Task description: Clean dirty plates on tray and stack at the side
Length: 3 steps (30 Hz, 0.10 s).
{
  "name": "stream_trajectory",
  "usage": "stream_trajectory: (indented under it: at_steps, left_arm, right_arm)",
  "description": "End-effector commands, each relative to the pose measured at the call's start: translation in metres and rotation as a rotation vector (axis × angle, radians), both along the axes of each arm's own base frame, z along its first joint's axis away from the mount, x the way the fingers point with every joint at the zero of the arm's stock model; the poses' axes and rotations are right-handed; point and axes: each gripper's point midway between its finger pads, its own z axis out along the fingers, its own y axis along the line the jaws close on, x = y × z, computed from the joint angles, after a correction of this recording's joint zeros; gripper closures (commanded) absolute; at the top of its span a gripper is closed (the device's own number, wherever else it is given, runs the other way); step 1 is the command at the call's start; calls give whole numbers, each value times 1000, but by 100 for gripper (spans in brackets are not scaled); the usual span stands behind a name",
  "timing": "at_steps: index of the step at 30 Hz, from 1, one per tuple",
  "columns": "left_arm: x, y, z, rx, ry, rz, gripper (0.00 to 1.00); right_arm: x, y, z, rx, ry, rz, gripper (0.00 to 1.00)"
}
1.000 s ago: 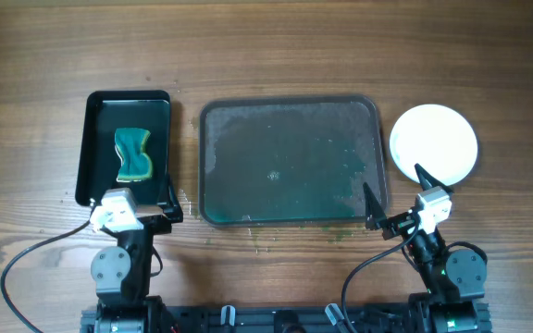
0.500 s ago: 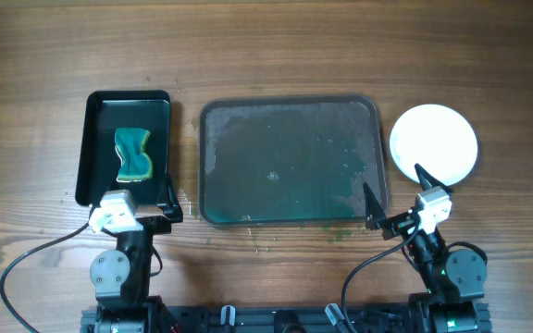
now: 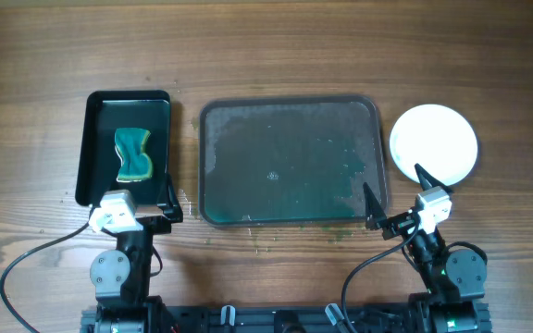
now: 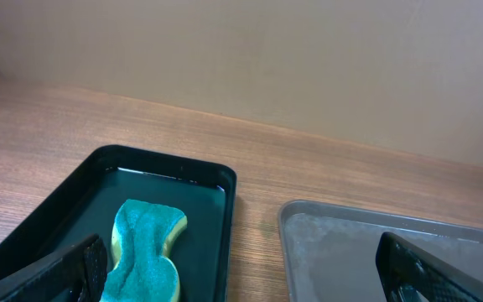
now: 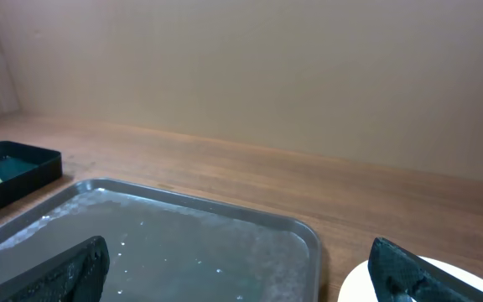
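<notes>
A grey tray [image 3: 290,159] with a wet, soapy film lies at the table's middle; nothing stands on it. It also shows in the left wrist view [image 4: 367,252] and the right wrist view [image 5: 183,243]. A white plate [image 3: 434,141] lies on the table to the tray's right, its edge visible in the right wrist view [image 5: 409,285]. A teal and yellow sponge [image 3: 133,154] lies in a black bin [image 3: 91,139] to the left, also in the left wrist view [image 4: 145,247]. My left gripper [image 3: 146,199] is open and empty near the bin's front right corner. My right gripper [image 3: 394,196] is open and empty between tray and plate.
Small green specks and wet marks lie on the wood [image 3: 266,242] in front of the tray. A plain wall [image 5: 250,67] stands behind the table. Cables run from both arm bases at the front edge.
</notes>
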Motion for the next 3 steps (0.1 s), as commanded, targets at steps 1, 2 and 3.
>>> stream_trajectory:
  at_steps: [1, 2, 3]
  left_arm:
    - [0, -4, -3, 0, 0, -21, 0]
    - [0, -4, -3, 0, 0, -20, 0]
    - [0, -4, -3, 0, 0, -21, 0]
  right_arm:
    - [0, 0, 2, -1, -11, -5, 0]
    - [0, -1, 2, -1, -11, -5, 0]
    - [0, -1, 2, -1, -11, -5, 0]
